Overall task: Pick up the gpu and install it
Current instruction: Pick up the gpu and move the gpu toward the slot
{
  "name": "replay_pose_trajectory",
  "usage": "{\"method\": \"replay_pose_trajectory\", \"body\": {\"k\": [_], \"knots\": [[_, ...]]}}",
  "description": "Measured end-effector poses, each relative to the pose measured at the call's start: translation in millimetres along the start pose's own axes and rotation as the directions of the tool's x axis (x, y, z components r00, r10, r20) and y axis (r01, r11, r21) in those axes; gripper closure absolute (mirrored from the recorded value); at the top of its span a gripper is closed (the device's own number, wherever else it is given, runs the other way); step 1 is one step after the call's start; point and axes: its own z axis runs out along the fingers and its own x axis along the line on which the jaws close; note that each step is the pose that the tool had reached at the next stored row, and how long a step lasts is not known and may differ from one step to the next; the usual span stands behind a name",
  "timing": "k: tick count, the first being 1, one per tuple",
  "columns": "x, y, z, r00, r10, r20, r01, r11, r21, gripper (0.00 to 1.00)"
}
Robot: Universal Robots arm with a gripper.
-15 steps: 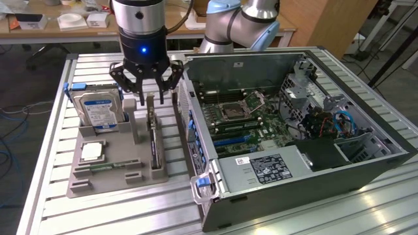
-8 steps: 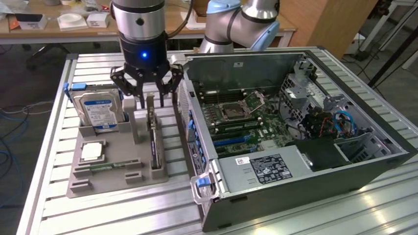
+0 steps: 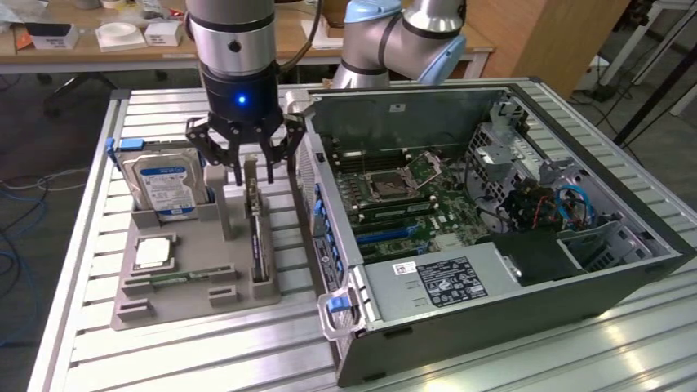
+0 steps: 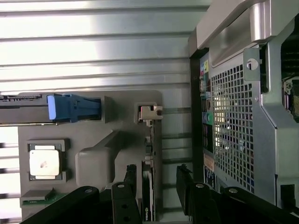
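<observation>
1. This is a robotics lab or workshop. An industrial robot arm (image 3: 406, 33) with grey and pale blue joints stands at the far side of the table and carries a black gripper (image 3: 253, 167).
2. The table (image 3: 163, 359) is built of ribbed aluminium slats, like a test-rig surface rather than furniture.
3. On it lies an open desktop computer case (image 3: 490, 212) with its motherboard exposed. Beside it a grey moulded tray (image 3: 175, 314) has slots that hold loose computer parts.
4. Behind the table, a wooden workbench (image 3: 109, 57) carries small white boxes (image 3: 162, 33).
5. Loose cables (image 3: 22, 204) trail over the floor (image 3: 44, 122) at the exterior view's left.
</observation>
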Motion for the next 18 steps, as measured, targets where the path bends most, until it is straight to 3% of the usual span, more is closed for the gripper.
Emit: {"method": "replay_pose_trajectory", "body": {"k": [9, 18], "knots": [[-0.1, -3.8, 5.9, 1.0000, 0.000, 0.0000, 0.000, 1.0000, 0.0012, 0.53], [-0.5, -11.0, 7.8, 1.0000, 0.000, 0.0006, 0.000, 1.0000, 0.0093, 0.53]]}}
